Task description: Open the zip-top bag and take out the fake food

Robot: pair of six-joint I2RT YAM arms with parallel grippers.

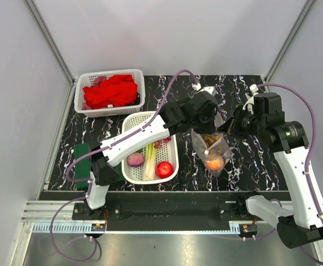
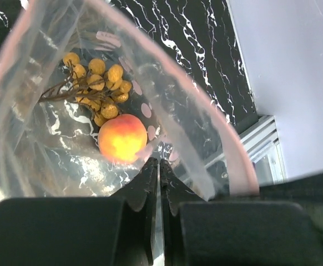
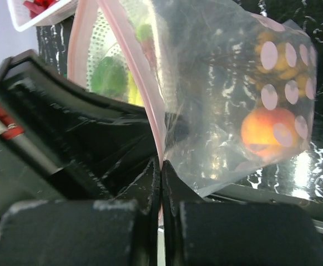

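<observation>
Left gripper [image 2: 159,163] jaws are shut inside the open mouth, right gripper [image 3: 161,163] jaws clenched on the rim of the clear crinkly zip-top bag [image 1: 206,143]. Orange plastic peach [image 2: 121,137] sits inside, white perforated basket [image 1: 149,181] just beside.

top view: high behind the near edge of the table [image 1: 250,160], facing down; zip-top bag [image 1: 211,145] distant, mid-frame.
left wrist: over the left hand [image 2: 159,163], at the bag's mouth, looking in.
right wrist: over the right hand [image 3: 160,163], close against the bag's outer wall.
shared: the bag, in all three.

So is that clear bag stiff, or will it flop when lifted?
Probably floppy: the bag droops creased from the right gripper. Likely bottom-heavy, since the peach and berry bunch sit at its low end. The glossy film may slip.
</observation>
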